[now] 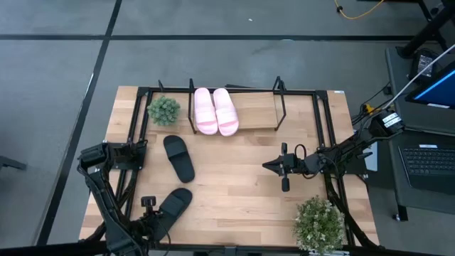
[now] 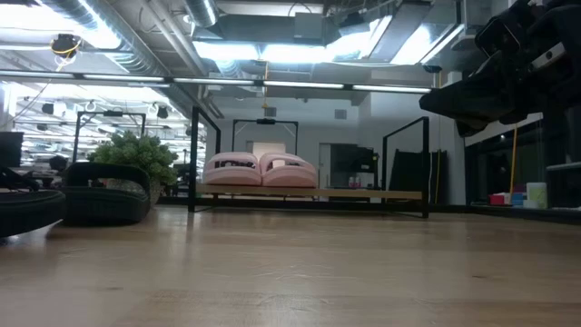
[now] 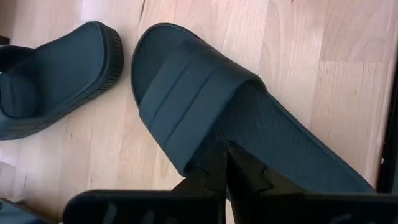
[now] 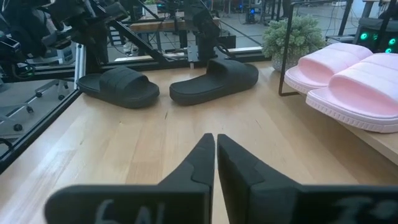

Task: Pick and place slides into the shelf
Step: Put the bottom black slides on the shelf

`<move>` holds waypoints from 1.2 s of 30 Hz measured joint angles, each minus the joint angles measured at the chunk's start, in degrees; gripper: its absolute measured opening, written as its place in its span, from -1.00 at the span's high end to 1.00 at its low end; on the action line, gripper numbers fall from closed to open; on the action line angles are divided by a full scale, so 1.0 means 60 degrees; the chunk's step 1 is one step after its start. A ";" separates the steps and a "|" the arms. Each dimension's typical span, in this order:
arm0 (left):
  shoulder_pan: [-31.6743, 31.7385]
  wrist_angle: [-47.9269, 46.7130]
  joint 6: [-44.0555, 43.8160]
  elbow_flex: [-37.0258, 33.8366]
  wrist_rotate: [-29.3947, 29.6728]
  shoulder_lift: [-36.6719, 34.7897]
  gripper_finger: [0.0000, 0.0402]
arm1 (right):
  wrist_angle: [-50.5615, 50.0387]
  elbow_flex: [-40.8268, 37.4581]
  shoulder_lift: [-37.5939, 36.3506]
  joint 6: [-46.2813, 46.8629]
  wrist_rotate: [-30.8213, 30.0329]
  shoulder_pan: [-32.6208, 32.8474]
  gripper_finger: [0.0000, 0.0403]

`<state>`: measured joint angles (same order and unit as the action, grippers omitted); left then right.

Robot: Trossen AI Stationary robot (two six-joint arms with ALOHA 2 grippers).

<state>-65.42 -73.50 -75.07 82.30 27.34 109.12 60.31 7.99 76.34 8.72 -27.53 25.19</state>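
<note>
Two pale pink slides rest side by side, soles down, on the left part of the shelf at the table's far edge. Two black slides lie on the tabletop, one left of centre and one nearer the near edge. My left gripper is shut and hangs over the nearer black slide's footbed, just behind its strap. My right gripper is shut and held above bare table right of centre, pointing toward the table's left. My left gripper's shut fingertips come from above over the black slide's footbed, close behind the strap's rear edge. The slide lies flat on the table. I cannot tell whether the tips touch it.
A small potted plant stands left of the shelf and a larger one sits at the near right corner. A black frame runs around the tabletop. The shelf board right of the pink slides is bare. A laptop sits off the table's right side.
</note>
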 joint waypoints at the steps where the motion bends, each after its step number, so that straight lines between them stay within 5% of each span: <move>1: 0.0010 -0.0003 0.0000 0.0000 -0.0001 0.0000 1.00 | 0.0004 0.0000 0.0000 0.0007 -0.0001 0.0000 0.89; 36: 0.0422 -0.0105 0.0280 0.0000 -0.0912 0.0000 1.00 | 0.0011 0.0000 0.0000 0.0790 0.0004 0.0000 0.88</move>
<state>-62.89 -74.13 -73.39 82.30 21.87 109.12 60.38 7.99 76.34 13.46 -27.51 25.19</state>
